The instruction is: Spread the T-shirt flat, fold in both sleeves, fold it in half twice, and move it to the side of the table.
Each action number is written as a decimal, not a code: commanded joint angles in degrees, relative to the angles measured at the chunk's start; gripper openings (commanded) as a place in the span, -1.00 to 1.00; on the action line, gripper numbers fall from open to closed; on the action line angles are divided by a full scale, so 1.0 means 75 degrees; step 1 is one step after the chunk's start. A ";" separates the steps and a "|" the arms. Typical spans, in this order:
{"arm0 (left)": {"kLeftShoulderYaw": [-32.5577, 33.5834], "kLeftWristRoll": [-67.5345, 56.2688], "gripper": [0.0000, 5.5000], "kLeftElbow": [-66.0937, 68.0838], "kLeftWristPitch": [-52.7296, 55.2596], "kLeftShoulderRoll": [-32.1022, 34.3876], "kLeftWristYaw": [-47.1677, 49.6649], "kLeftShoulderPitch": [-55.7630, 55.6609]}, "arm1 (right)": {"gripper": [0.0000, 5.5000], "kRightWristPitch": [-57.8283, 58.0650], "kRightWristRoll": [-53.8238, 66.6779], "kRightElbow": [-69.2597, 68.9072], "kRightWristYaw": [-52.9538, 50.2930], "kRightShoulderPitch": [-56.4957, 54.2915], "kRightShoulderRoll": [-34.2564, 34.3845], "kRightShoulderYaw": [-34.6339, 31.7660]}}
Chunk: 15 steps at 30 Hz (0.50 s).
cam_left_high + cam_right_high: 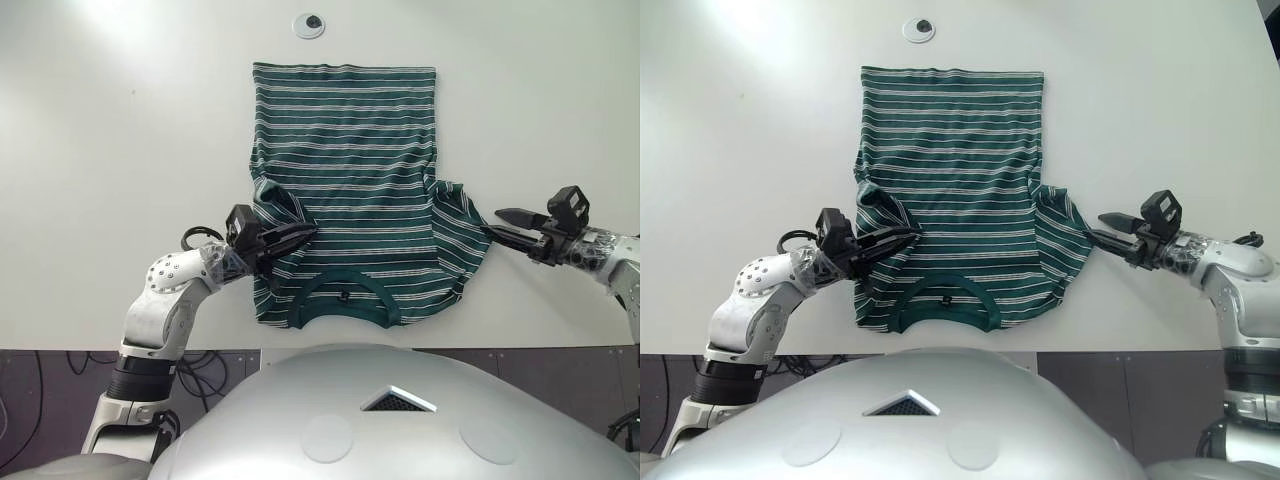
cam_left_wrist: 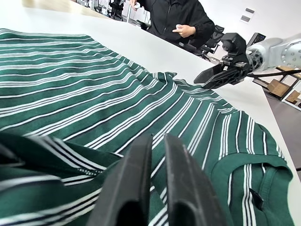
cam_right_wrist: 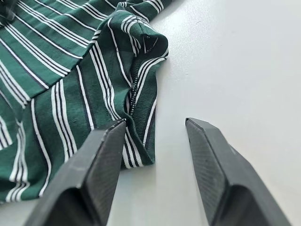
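A green T-shirt (image 1: pixel 345 150) with white stripes lies on the white table (image 1: pixel 120 150), collar (image 1: pixel 345 290) toward me and hem at the far side. Its left sleeve (image 1: pixel 275 205) is turned inward over the body. My left gripper (image 1: pixel 308 232) hovers over that folded sleeve, fingers (image 2: pixel 136 179) nearly together, with bunched fabric at their base. The right sleeve (image 1: pixel 462 215) lies crumpled outward. My right gripper (image 1: pixel 492 222) is open at that sleeve's outer edge. In the right wrist view one finger (image 3: pixel 101 155) is over the sleeve hem (image 3: pixel 141 108) and the other is over bare table.
A small white round disc (image 1: pixel 309 25) sits on the table just beyond the shirt's hem. Wide bare tabletop lies on both sides of the shirt. The table's near edge (image 1: pixel 120 345) runs just below the collar.
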 commanded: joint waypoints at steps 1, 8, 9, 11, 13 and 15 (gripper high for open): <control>0.0043 0.0203 -0.62 0.0099 -0.0044 0.0027 0.0178 0.0012 | -0.16 0.0372 -0.0118 -0.0229 0.0072 0.0198 -0.0319 -0.0143; 0.0321 0.0151 -0.29 -0.0003 -0.0100 -0.0098 0.0518 -0.0088 | -0.26 0.0990 0.0182 -0.0595 0.0523 0.0406 -0.0361 -0.0200; 0.0363 0.0103 -0.27 -0.0065 -0.0117 -0.0117 0.0529 -0.0097 | -0.30 0.1019 0.0175 -0.0592 0.0532 0.0390 -0.0333 -0.0183; 0.0426 0.0035 -0.27 -0.0270 -0.0197 -0.0080 0.0461 -0.0068 | -0.42 0.1025 0.0132 -0.0579 0.0503 0.0395 -0.0270 -0.0141; 0.0465 0.0096 -0.27 -0.0553 -0.0407 0.0022 0.0373 0.0026 | -0.52 0.0987 0.0072 -0.0550 0.0467 0.0405 -0.0232 -0.0107; 0.0519 0.0209 -0.27 -0.0779 -0.0697 0.0108 0.0320 0.0123 | -0.62 0.0959 0.0046 -0.0518 0.0450 0.0393 -0.0211 -0.0100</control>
